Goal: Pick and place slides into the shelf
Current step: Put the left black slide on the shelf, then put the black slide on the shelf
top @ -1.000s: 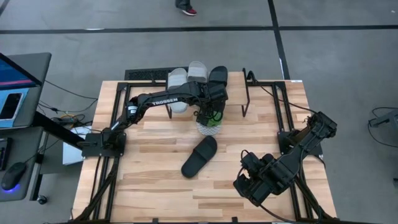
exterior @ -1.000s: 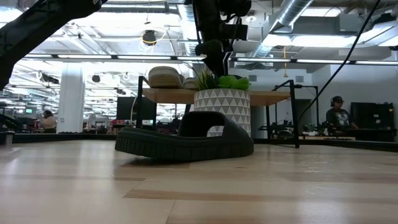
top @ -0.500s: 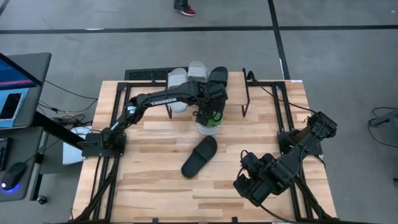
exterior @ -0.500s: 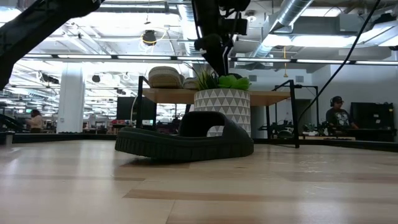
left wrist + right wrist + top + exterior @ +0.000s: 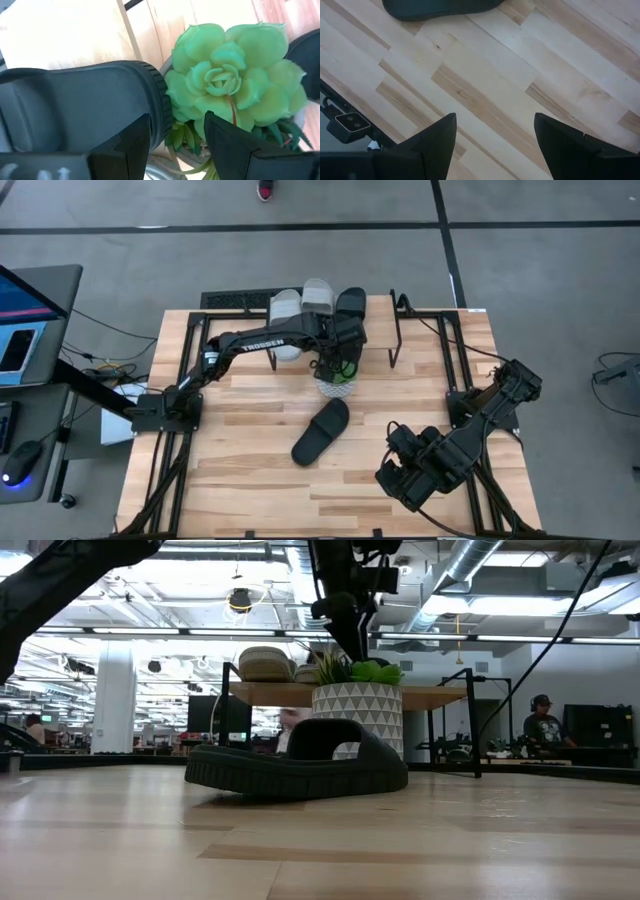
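Three slides on the shelf at the far edge of the bench: two light grey slides side by side, a black slide next to them. Fourth slide, a second black slide, flat on the bench near its middle, strap up, just in front of a potted succulent in a white patterned pot.

Left gripper stretched over the shelf's front edge, above the succulent, just off the end of the shelved black slide; jaws parted, gripping nothing, with the succulent's green rosette below them and the black slide's rounded end close by.

Right gripper well above the bench's near side, right of the middle, well apart from the loose black slide; jaws spread wide and empty, bare planks beneath.

People far back in the room.
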